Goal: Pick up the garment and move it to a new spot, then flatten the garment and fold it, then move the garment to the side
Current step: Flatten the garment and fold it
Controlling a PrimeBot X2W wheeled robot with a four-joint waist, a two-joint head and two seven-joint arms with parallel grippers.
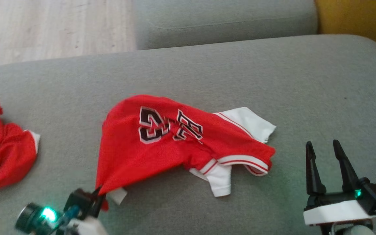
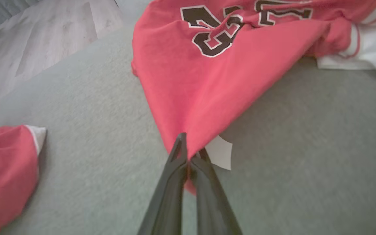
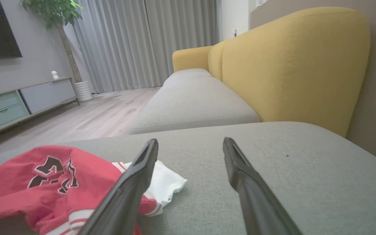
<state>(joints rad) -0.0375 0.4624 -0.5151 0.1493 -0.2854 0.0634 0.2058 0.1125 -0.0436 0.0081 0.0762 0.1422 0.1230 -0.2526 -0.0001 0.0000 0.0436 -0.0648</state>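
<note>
Fingers (image 2: 171, 182) of our left gripper (image 1: 99, 193) are closed tight on one corner of the red jersey (image 1: 162, 153), and the cloth is drawn to a point at this pinch. A small white label (image 2: 220, 151) hangs just beside the tips. The jersey lies crumpled in the middle of the grey sofa cushion (image 1: 273, 81), with the black number 23 facing up and the white sleeves with red stripes on its right side. Our right gripper (image 1: 322, 143) has its two fingers wide apart and holds nothing; it is over the cushion, to the right of the jersey and apart from it. Another red garment (image 1: 2, 153) lies at the left, well apart from the jersey.
</note>
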